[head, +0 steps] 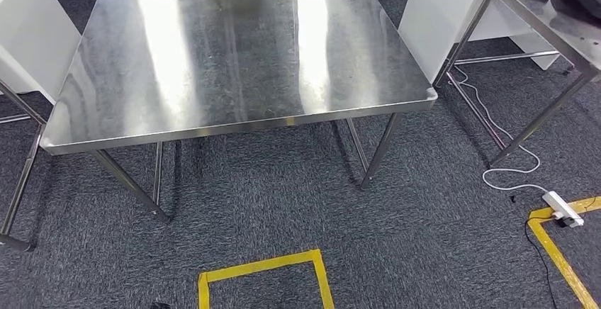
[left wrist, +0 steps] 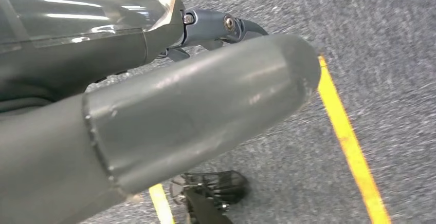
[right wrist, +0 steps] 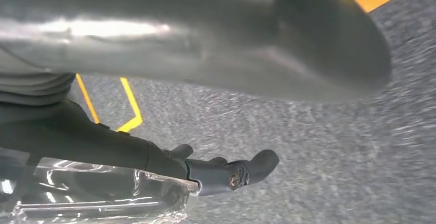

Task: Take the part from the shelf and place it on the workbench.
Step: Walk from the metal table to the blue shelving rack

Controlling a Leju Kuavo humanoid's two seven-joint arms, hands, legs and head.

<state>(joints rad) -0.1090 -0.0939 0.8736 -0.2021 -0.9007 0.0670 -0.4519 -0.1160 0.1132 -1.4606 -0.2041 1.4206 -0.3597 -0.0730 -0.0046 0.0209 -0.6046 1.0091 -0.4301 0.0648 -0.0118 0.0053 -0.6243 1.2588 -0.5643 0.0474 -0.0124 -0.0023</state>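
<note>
The steel workbench [head: 241, 61] stands straight ahead in the head view, its top bare and shiny. No part lies on it. My left hand [left wrist: 195, 106] hangs over the grey carpet, the thick grey thumb stretched out beside the darker fingers [left wrist: 226, 26], with nothing between them. My right hand [right wrist: 216, 54] hangs the same way, its dark fingers [right wrist: 231, 175] straight and apart from the thumb. A clear shiny film [right wrist: 103, 196] lies along the dark fingers of each hand.
A second steel table [head: 560, 18] with dark items stands at the right. A white power strip [head: 563, 210] and its cable lie on the carpet near it. Yellow tape [head: 262, 266] marks a square on the floor before the workbench. White panels flank both sides.
</note>
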